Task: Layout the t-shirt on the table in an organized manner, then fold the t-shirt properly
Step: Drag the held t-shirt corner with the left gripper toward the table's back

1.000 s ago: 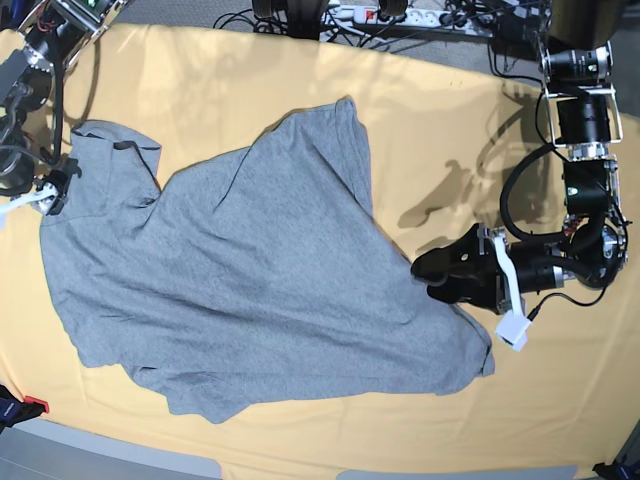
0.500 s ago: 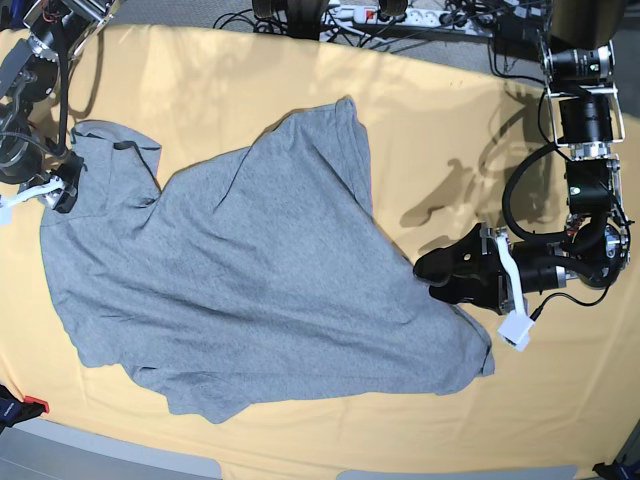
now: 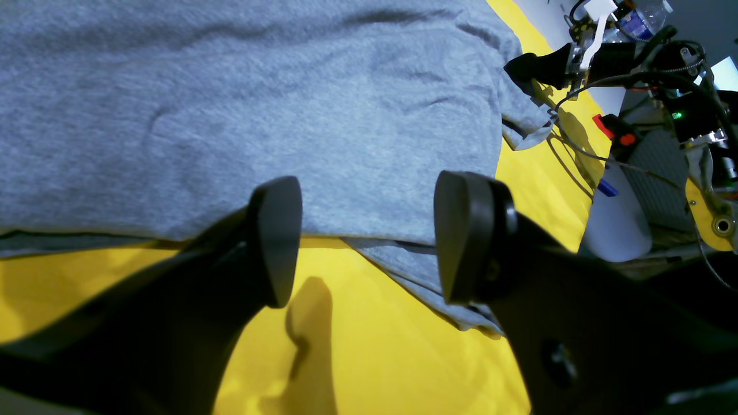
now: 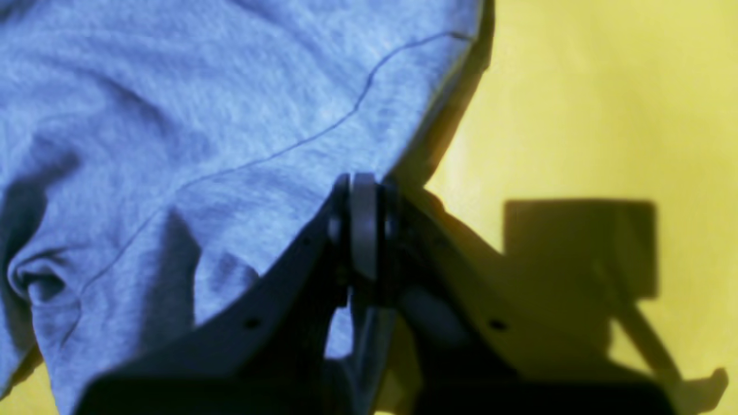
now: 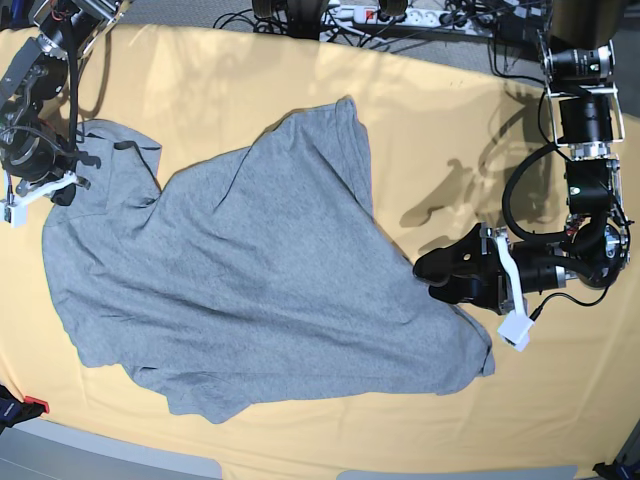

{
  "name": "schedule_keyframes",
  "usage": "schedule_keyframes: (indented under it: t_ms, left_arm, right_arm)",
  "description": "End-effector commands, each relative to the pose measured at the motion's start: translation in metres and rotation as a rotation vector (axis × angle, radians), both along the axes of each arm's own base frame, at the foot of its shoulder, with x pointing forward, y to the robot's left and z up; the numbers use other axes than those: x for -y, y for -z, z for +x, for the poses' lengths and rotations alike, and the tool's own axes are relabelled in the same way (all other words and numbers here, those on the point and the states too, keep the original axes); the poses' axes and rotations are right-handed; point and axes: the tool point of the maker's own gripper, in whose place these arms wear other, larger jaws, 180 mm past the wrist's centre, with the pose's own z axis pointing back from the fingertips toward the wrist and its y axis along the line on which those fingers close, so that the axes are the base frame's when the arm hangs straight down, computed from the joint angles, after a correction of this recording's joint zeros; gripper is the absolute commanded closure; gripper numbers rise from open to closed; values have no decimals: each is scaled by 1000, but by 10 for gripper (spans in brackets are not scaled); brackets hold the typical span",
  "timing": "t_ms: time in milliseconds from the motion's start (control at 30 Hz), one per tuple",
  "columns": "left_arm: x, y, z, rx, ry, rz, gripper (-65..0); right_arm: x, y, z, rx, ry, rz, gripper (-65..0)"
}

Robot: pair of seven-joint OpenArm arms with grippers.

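The grey t-shirt (image 5: 250, 270) lies spread plain side up and askew on the yellow table (image 5: 250, 80). At its left edge, beside the collar, my right gripper (image 5: 78, 170) is shut. In the right wrist view the right gripper (image 4: 363, 190) is above the border of the t-shirt (image 4: 202, 115), with the fingers pressed together over the table (image 4: 576, 115). My left gripper (image 5: 428, 280) hovers at the shirt's right corner. In the left wrist view it (image 3: 372, 236) stands open, straddling the hem of the t-shirt (image 3: 288, 115) well above the table (image 3: 375, 346), holding nothing.
A power strip with cables (image 5: 380, 15) runs along the table's far edge. A small red and black item (image 5: 30, 405) sits at the front left corner. The left arm's column (image 5: 585, 120) stands at the right.
My right gripper has moved a little to the right over the shirt's left edge and shut in the air above the fabric. The left arm and the shirt's spread look unchanged.
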Motion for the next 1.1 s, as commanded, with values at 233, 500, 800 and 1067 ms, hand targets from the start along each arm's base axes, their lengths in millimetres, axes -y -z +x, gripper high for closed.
schedule_keyframes:
  t_ms: [233,500,800,1067]
  left_arm:
    - [2,-30,5,70,10,-79,-370]
    - [19,-19,-25,69,71,-56,-370]
    - [39,21,-102,61,144,121,-370]
    - [54,52,-129,-106,-31,-23,-370]
  right_arm:
    - [-2,-23,11,71,-84,4,0]
    - [2,-39,13,101,-158,-4,0]
    - [0,-35,10,76,-161,1,0]
    - [-3,-35,10,76,-159,27,0]
